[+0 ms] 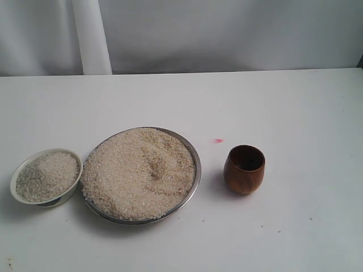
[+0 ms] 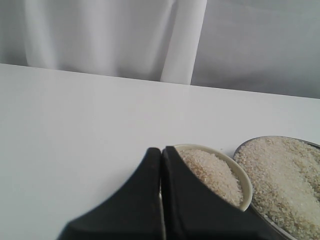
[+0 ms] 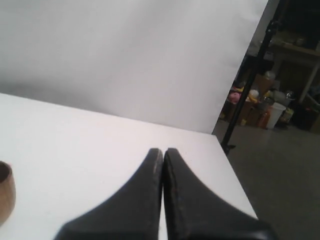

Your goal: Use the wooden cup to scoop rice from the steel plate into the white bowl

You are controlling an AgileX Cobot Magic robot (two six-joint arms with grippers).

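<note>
A heap of rice (image 1: pixel 139 173) fills the steel plate (image 1: pixel 196 164) at the table's middle. To its left sits the white bowl (image 1: pixel 71 194), holding rice too. The wooden cup (image 1: pixel 244 169) stands upright to the plate's right, nothing showing inside it. Neither gripper shows in the exterior view. In the left wrist view my left gripper (image 2: pixel 161 150) is shut and empty, with the white bowl (image 2: pixel 241 176) and steel plate (image 2: pixel 244 146) just beyond its tips. My right gripper (image 3: pixel 163 150) is shut and empty over bare table, the wooden cup (image 3: pixel 5 197) off to its side.
A white curtain hangs behind the table, with a thick fold (image 1: pixel 91 37) at the back left. A small pink speck (image 1: pixel 218 140) lies between plate and cup. The right wrist view shows the table's edge (image 3: pixel 235 172), with a dark stand (image 3: pixel 250 80) and clutter beyond.
</note>
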